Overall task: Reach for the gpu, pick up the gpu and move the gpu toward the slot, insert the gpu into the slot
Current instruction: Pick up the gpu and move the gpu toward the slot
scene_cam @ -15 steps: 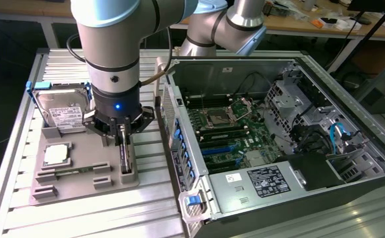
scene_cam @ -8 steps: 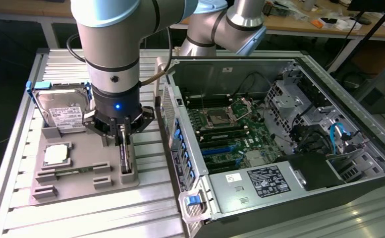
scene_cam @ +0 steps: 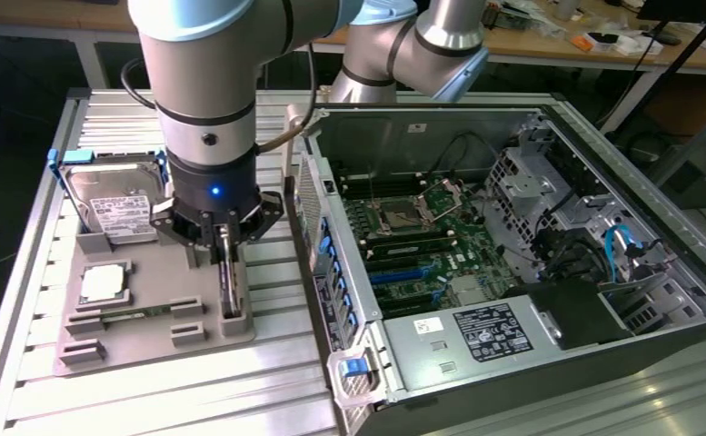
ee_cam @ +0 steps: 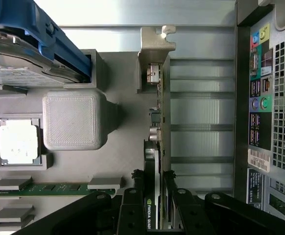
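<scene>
The arm [scene_cam: 207,91] came down from the upper left of the exterior view, its last links close to vertical and the wrist pointing straight down at the grey fixture tray [scene_cam: 146,343] in the lower left. The open computer case [scene_cam: 319,195] filled the right half of that frame, its near wall just beside the arm.

The gripper [scene_cam: 224,238] sat low over the gpu [scene_cam: 229,286], which stood on edge in a slot holder at the tray's right side, close to the case wall. In the wrist view the two dark fingers [ee_cam: 132,200] pressed one on each face of the card [ee_cam: 152,161], clamped onto it, while the silvery bracket [ee_cam: 155,46] marked its far end.

Bare ribbed table [scene_cam: 207,400] lay between tray and case. The hard drive [scene_cam: 110,207] stood at the tray's upper left, well apart from the card, with the processor chip [scene_cam: 103,283] below it.
</scene>
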Available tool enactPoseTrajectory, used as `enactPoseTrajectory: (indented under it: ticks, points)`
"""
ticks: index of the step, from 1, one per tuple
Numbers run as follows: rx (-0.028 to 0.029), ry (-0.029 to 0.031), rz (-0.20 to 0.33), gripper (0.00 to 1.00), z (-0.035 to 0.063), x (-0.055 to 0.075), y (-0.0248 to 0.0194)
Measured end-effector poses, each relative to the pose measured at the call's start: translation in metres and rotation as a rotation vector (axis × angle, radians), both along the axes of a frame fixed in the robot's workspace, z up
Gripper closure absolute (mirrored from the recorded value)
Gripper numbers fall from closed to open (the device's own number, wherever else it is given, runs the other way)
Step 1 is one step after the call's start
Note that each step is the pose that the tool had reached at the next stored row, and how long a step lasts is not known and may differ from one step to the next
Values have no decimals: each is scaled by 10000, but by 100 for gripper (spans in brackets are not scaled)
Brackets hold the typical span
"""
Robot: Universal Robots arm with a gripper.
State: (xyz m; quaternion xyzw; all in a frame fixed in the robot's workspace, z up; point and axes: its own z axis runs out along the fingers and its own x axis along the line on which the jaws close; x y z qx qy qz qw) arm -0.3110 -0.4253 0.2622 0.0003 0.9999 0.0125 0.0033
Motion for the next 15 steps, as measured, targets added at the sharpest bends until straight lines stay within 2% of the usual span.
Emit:
enactPoseTrajectory:
  ticks: [15]
  points:
    - [0, -1, 0, 73, 416, 0, 0]
